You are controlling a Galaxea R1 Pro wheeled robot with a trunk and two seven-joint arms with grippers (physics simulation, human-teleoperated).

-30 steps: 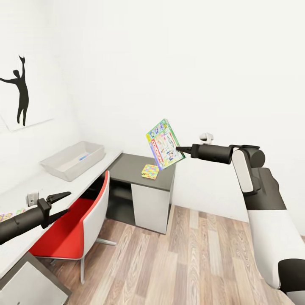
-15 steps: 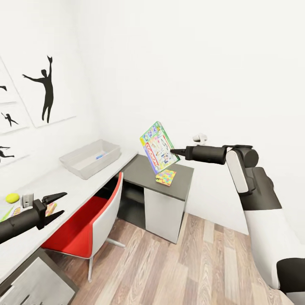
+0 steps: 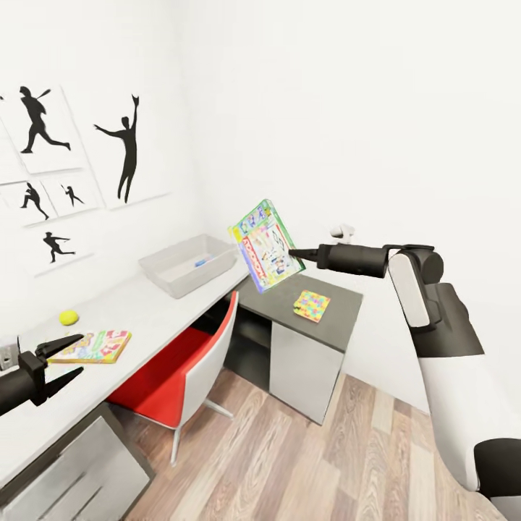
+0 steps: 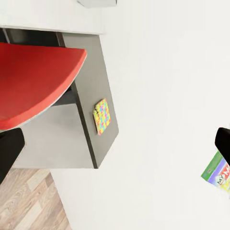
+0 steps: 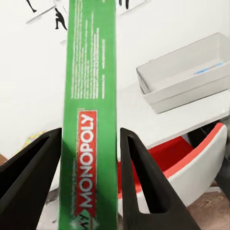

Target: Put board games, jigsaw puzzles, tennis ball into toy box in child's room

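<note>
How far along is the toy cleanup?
Done: something blue already lies in the toy box. In hand: the right gripper holds a Monopoly game box in the air. Left: tennis ball, a game box on the desk, a jigsaw sheet on the grey cabinet.

MONOPOLY, white on a red strip, runs along the green edge of the game box (image 5: pixel 91 120); smaller print unreadable.

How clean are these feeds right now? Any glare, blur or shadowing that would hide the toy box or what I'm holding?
Head view: flat, even light, soft shadows, sharp; toy box and the board game in the right gripper read clearly. Right wrist view: the game's green MONOPOLY edge is crisp, the wall behind washes to white. Left wrist view: mostly blank white wall, no glare; jigsaw puzzle sharp.
</note>
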